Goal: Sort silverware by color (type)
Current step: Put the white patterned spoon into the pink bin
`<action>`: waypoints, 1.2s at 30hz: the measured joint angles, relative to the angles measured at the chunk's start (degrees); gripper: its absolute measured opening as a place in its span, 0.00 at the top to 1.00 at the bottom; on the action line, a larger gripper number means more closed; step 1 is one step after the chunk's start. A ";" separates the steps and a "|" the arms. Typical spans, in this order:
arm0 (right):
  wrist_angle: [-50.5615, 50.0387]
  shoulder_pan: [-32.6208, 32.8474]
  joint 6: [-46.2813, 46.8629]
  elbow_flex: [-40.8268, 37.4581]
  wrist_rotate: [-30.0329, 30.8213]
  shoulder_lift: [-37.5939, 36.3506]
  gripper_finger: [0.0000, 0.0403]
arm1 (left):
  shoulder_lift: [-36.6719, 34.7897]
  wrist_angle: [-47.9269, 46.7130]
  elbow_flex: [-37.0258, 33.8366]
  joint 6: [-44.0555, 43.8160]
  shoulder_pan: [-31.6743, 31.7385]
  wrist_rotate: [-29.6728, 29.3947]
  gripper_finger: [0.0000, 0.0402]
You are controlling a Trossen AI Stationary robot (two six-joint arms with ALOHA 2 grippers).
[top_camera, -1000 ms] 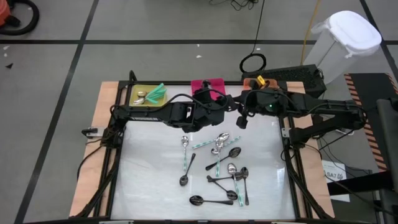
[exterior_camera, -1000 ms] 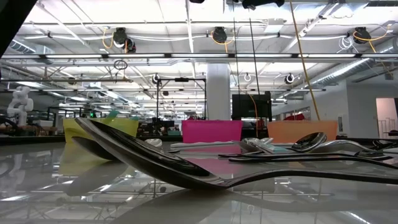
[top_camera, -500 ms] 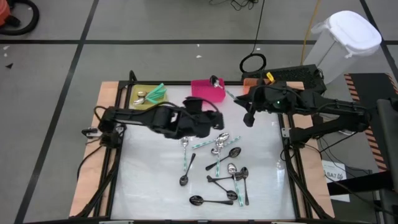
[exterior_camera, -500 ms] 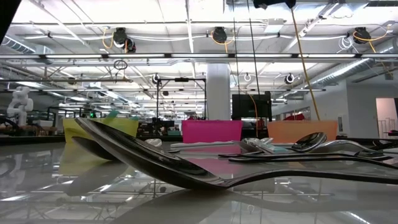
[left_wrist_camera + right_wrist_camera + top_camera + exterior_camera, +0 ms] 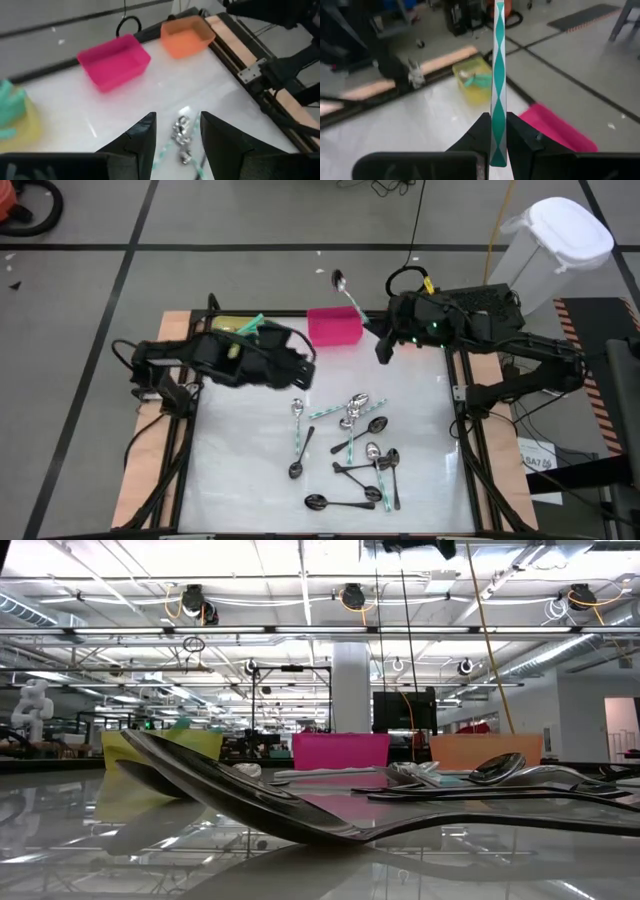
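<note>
My right gripper [image 5: 381, 345] is raised by the pink bin [image 5: 333, 327], shut on a spoon with a teal-green handle [image 5: 497, 75]. The spoon's silver bowl [image 5: 340, 280] shows past the table's far edge. Over the table's left half, near the yellow bin [image 5: 232, 328], my left gripper [image 5: 306, 367] is open with nothing between its fingers [image 5: 142, 137]. Teal-handled spoons lie in the yellow bin. Several silver, dark and teal-handled spoons [image 5: 355, 445] lie loose on the white table top, right of centre. My right gripper pinches the teal handle [image 5: 496, 125] near its free end between its two fingers. The spoon runs straight on from the fingers, slanting toward the far left. It is lifted clear of the table and the bins.
An orange bin [image 5: 186, 36] stands at the far right corner, under my right arm in the high view. Black frame rails [image 5: 468, 430] edge the table. The white top left of the spoon pile [image 5: 235, 460] is bare.
My left gripper has drawn back from the pink bin toward the table's left edge, rising and rolling. My right gripper has turned and shifted toward the far edge, swinging its spoon so that the bowl now reaches past the pink bin.
</note>
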 joint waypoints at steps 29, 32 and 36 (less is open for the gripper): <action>-11.75 -20.33 -16.59 18.33 -20.33 33.46 0.92 | -7.18 -5.67 -0.63 29.40 6.46 5.34 0.62; -11.75 -20.95 -17.57 18.33 -21.85 34.52 0.92 | -6.45 0.38 -0.65 34.22 6.49 5.61 0.62; -12.17 -21.62 -20.46 18.35 -22.82 35.65 0.92 | -5.42 5.37 -2.13 38.96 8.06 5.95 0.62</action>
